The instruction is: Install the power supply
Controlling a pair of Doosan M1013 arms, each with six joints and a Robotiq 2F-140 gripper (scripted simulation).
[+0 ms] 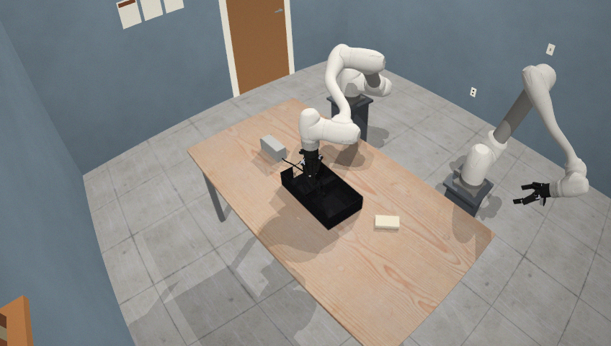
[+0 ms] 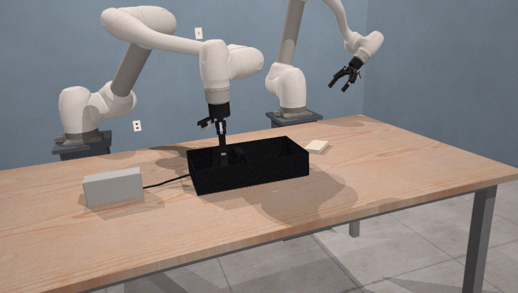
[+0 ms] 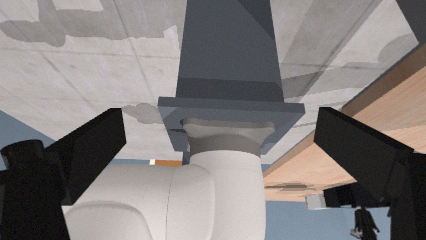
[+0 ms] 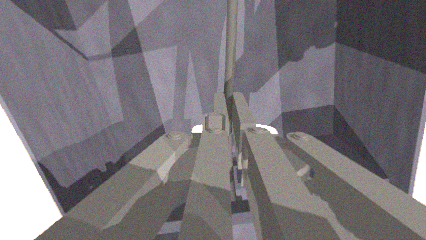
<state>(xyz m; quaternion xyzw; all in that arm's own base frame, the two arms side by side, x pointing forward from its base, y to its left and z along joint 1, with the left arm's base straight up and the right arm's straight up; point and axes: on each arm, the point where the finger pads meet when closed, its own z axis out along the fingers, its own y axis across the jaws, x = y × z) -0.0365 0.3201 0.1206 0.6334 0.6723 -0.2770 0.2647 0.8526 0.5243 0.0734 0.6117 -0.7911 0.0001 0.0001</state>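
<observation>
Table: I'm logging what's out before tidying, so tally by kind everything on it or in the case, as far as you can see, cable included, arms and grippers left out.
Computer case: 1
Power supply: 1
Cable: 1
Cream block: 1
Total: 4

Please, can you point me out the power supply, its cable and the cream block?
Power supply [image 1: 276, 150] [image 2: 114, 189] [image 3: 315, 202]: top, exterior and left wrist views, its side.
Cable [image 1: 291, 163] [image 2: 166, 181] [image 4: 231, 50]: top, exterior and right wrist views, mid-stretch.
Cream block [image 1: 387, 220] [image 2: 317, 146]: top and exterior views, upper face.
</observation>
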